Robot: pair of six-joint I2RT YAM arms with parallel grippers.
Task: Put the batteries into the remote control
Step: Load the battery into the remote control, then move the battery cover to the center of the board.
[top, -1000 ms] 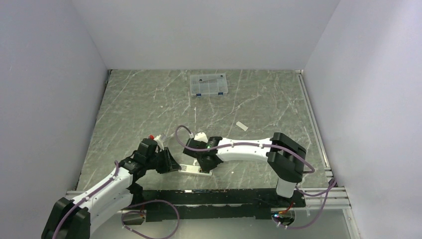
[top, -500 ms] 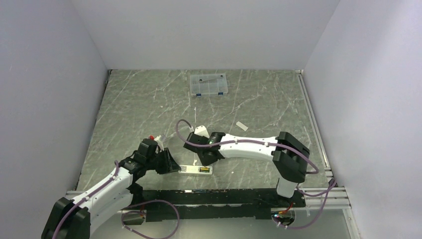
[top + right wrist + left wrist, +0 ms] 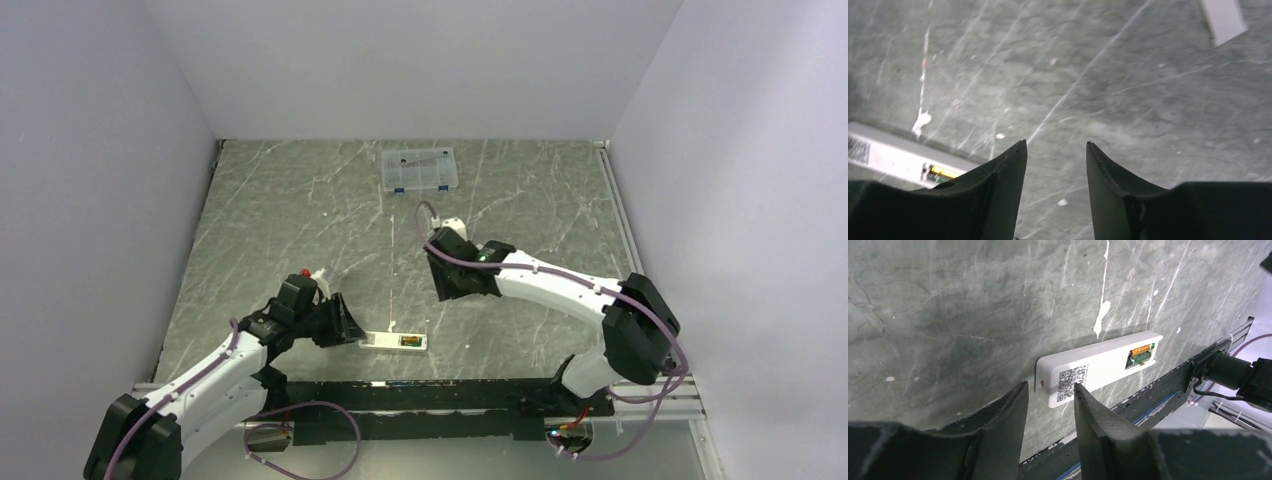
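while the remote control [image 3: 381, 341] is left open-backed: battery loading, late stage

remote control: laid back-up at the near edge of the table [image 3: 300, 220], a little left of centre, with the compartment [image 3: 409, 342] at its right end uncovered.

batteries [image 3: 1140, 351]: copper-orange and dark, seen seated in that compartment. whether one or two are in cannot be told.

left gripper [image 3: 1050, 387]: jaws spread, nothing pinched, tips set just beside the remote's left end.

right gripper [image 3: 1055, 145]: jaws spread and empty, held over bare table, farther off and to the right, well apart from the remote.

cover piece [image 3: 486, 253]: small, flat, white. found right of centre, near the right gripper.

clear box [image 3: 419, 170]: placed at the far edge.

step judged: seating is taken as done or nearly done.

next move judged: if a cell is wanting, it must be fetched. otherwise a low, flat pinch on the thin cover is called for, with the remote steadied from the left.
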